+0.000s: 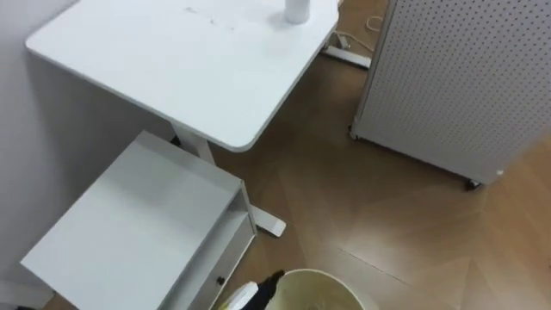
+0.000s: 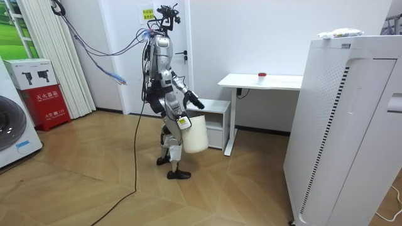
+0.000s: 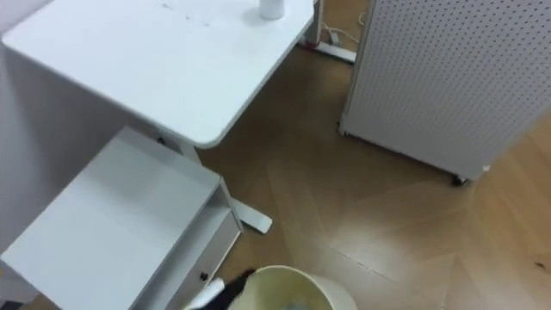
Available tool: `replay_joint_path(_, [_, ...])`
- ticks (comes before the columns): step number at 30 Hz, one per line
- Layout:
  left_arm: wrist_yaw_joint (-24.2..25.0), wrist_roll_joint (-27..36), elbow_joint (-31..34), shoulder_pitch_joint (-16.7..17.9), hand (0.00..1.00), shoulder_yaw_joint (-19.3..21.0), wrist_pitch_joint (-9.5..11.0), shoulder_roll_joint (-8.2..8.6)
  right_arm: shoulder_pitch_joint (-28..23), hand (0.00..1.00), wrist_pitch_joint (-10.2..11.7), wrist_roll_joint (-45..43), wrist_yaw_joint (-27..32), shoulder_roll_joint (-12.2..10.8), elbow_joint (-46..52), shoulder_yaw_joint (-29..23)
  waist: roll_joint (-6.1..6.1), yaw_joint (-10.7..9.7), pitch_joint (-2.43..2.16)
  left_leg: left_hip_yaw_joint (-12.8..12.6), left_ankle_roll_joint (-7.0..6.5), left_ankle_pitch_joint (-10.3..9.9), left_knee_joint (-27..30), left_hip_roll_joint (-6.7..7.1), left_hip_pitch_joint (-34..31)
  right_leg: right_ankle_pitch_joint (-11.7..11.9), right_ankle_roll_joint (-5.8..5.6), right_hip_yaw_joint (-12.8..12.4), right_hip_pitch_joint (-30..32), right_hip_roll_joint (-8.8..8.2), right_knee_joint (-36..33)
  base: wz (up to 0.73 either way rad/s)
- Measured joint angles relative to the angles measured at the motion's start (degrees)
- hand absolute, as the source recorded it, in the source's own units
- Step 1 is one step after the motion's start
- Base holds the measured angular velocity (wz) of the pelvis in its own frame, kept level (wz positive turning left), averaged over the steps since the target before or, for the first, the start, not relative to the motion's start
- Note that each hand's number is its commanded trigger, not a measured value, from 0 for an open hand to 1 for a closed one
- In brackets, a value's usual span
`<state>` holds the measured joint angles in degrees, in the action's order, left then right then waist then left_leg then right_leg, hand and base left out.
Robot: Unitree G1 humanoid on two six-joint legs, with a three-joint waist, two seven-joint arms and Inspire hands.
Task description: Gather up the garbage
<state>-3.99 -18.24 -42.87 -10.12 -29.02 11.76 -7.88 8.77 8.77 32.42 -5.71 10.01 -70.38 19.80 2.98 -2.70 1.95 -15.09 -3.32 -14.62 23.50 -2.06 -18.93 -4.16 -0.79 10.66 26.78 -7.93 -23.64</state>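
Beside the white table [image 1: 198,77], my right robot hand curls over the rim of the cream bin [image 1: 325,291], carrying it low, ready for garbage.

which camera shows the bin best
The room view: the whole cream bin shows there, carried low in front of the robot, near the white desk. Both eye views cut it off at their bottom edge, leaving part of its rim.

A cream bin [image 3: 288,291] shows at bottom edge beside a white cabinet [image 3: 112,215].
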Motion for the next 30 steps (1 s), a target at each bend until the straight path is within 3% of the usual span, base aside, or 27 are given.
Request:
replay_joint_path(4, [-2.34,-1.26,11.35,4.33,0.00,3.45,1.70,-1.83,-3.26,1.00,0.04,0.15,0.02,0.61,3.25,-3.99,0.05,-0.07,-0.09,-0.05,0.01,-0.02,-2.43,0.43,5.02,-0.60,-0.53,-0.06,-4.54,0.07,1.38,-0.01])
replay_joint_path(6, [-4.58,-2.19,13.85,5.27,0.00,5.03,3.30,-2.06,-4.40,1.00,0.43,0.09,0.00,0.89,3.76,-4.90,-0.06,-0.09,-0.20,-0.18,0.00,-0.01,-3.63,0.63,7.17,-0.69,-0.79,0.14,-6.46,0.09,2.05,-0.04])
replay_joint_path(8, [-6.20,-3.35,16.55,6.49,0.00,7.40,3.52,-2.27,-5.62,1.00,0.46,-1.00,0.13,0.84,4.76,-5.84,-0.26,0.03,-0.46,-0.78,0.00,-0.02,-4.16,0.74,9.06,-0.77,-0.91,0.29,-7.64,0.11,2.10,-0.19])
replay_joint_path(10, [-8.99,-3.29,20.73,9.60,0.00,11.18,3.78,-2.42,-6.98,1.00,0.46,-1.76,0.12,0.75,6.11,-6.58,-0.76,0.23,-0.68,-3.04,0.01,-0.03,-6.04,0.70,11.68,-0.76,-0.87,0.99,-8.43,0.09,2.09,-0.42])
replay_joint_path(15, [-12.48,-3.25,21.59,10.83,0.00,14.55,3.92,-2.38,-9.26,1.00,0.46,-2.87,0.09,0.32,6.19,-7.66,-1.92,0.16,-1.09,-4.98,0.38,-0.24,-8.58,0.40,16.42,-0.57,-0.60,2.16,-11.82,0.71,3.72,-0.27])
replay_joint_path(19, [-15.80,-3.23,24.36,10.98,0.00,15.63,4.41,-2.75,-10.43,1.00,0.46,-3.44,-0.03,0.09,5.98,-7.59,-3.07,0.29,-1.79,-6.49,0.89,-0.55,-10.44,-0.40,20.05,0.07,-0.56,2.32,-15.06,2.17,6.18,-0.19])
replay_joint_path(24, [-18.91,-3.26,27.86,11.43,0.00,15.71,4.93,-3.04,-10.99,1.00,0.46,-3.87,0.09,-0.07,6.03,-7.57,-2.97,1.08,-1.75,-8.24,1.74,-1.05,-11.74,-1.43,23.76,0.29,-0.18,3.95,-18.26,3.48,7.96,-0.20])
replay_joint_path(30, [-21.66,-1.99,30.11,11.35,0.00,15.85,5.39,-3.10,-10.85,1.00,0.47,-6.26,0.26,0.02,7.14,-7.63,-2.88,0.20,-1.45,-8.37,1.88,-1.12,-11.66,-1.94,26.22,-0.29,0.27,3.88,-20.12,4.06,7.80,-0.11])
